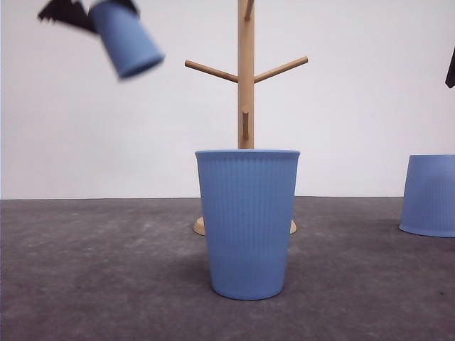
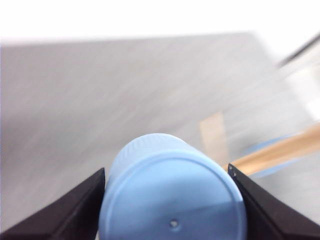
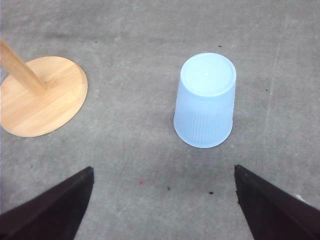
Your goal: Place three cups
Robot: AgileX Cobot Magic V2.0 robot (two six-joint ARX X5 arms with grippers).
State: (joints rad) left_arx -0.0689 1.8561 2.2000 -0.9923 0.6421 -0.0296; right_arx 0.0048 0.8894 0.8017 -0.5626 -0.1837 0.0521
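Your left tool point(image 2: 172, 200) is pinching one light-blue cup point(image 1: 126, 37) between its two black fingers point(image 2: 75, 205), high above the tabletop point(image 1: 92, 270). In the front view this held cup is tilted: its open mouth points down and toward the wooden cup tree point(image 1: 246, 78), and its flat bottom is back toward the tool. The long axis therefore slopes down toward the tree. In the left wrist view the closed bottom of the cup faces the camera, and beyond it a blurred wooden peg lies off to one side.

The coming move turns on this relation. To hang the cup, I think its mouth must face a peg, and now the mouth leads. The nearest peg point(image 1: 212, 71) lies beside and slightly below the cup, well apart from it. You probably need to line the mouth up with the peg before you approach.

Your right tool point(image 3: 162, 200) is spread wide and holds nothing. An upside-down cup point(image 3: 205, 100) stands straight ahead of it on the tabletop, and the round base of the tree point(image 3: 42, 95) is off to the side. A third cup point(image 1: 248, 224) stands upright in front of the tree, between both arms.
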